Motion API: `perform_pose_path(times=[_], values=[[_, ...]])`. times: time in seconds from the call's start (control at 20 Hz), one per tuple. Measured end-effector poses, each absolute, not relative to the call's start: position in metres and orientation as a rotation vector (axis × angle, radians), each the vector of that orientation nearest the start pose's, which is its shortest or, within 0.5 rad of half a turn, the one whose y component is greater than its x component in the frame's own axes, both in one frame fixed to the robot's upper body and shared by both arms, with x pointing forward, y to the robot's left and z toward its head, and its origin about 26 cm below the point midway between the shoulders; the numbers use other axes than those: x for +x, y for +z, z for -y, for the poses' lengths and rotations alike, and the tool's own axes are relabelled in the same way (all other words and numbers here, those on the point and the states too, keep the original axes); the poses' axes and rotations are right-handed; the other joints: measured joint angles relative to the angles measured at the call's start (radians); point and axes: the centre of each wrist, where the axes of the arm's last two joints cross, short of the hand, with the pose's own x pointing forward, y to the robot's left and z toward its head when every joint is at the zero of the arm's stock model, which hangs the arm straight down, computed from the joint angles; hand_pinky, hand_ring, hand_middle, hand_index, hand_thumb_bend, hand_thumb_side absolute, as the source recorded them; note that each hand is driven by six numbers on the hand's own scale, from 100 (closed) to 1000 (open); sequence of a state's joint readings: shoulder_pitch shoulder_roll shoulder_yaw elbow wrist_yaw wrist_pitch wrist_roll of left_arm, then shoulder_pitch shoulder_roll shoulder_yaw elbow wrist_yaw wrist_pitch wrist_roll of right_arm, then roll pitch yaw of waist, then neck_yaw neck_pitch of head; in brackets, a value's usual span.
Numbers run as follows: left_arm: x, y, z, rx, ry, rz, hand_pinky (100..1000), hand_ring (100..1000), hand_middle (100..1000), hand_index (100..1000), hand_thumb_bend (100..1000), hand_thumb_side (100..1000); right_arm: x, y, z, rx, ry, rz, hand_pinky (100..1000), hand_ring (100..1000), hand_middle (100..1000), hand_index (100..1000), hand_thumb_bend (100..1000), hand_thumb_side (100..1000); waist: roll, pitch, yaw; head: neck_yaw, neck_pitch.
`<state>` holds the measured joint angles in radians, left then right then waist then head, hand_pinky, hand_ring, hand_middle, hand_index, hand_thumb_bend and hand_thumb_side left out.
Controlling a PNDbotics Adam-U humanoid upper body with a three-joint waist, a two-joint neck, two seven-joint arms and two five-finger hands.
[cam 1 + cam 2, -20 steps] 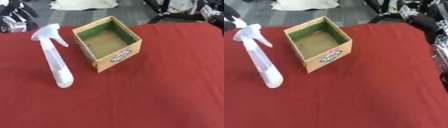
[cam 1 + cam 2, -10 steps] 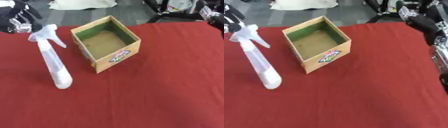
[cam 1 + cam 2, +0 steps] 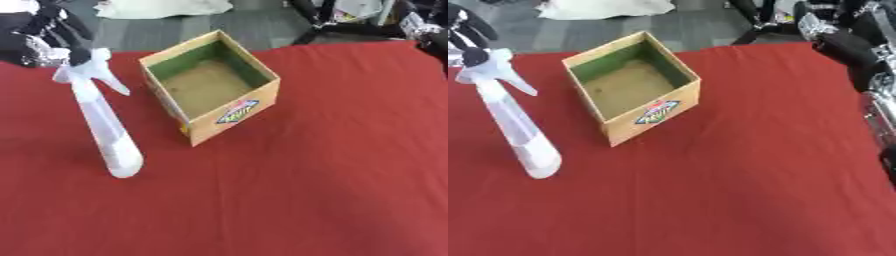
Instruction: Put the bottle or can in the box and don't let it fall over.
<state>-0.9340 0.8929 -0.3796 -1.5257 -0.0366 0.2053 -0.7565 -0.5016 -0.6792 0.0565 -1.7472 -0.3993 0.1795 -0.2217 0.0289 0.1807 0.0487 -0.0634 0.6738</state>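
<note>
The spray bottle (image 3: 101, 122), translucent white plastic with a trigger head, stands on the red cloth surface (image 3: 332, 165) left of the box (image 3: 210, 90), apart from it. The left robot hand (image 3: 48, 35), black with silver parts, has come down from the upper left corner since a second ago and now touches the bottle's head; whether it grasps the head I cannot tell. The box is open-topped brown cardboard, green inside, with a colourful label on its front. The state of the right robot hand, at the upper right, cannot be told either.
</note>
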Motion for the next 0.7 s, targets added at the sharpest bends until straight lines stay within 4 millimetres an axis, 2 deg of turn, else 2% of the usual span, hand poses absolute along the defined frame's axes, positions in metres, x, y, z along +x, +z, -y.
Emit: perform_pose_path(times=[0.15,0.3,0.45,0.7], values=[[0.3863,0.3325,-0.2815,0.349,-1.562,1.399,768,779,788,810,330,396,0.3467,0.2481,0.3107,-0.216,0.215,2.032,799,790,754,847,232,254,0.0,0.005,-0.001,0.0,0.0],[0.3865,0.3322,-0.281,0.35,-1.577,1.388,756,767,776,802,335,346,0.3469,0.2479,0.31,-0.213,0.214,2.032,799,790,754,847,230,255,0.0,0.006,-0.001,0.0,0.0],[0.3865,0.3322,-0.281,0.35,-1.587,1.38,726,740,746,778,312,224,0.3469,0.2479,0.31,-0.213,0.214,2.032,799,790,754,847,228,257,0.0,0.006,-0.001,0.0,0.0],[0.3864,0.3322,-0.2808,0.347,-1.594,1.376,691,702,708,739,269,206,0.3469,0.2476,0.3097,-0.212,0.215,2.031,799,790,755,847,225,257,0.0,0.006,-0.001,-0.002,0.0]])
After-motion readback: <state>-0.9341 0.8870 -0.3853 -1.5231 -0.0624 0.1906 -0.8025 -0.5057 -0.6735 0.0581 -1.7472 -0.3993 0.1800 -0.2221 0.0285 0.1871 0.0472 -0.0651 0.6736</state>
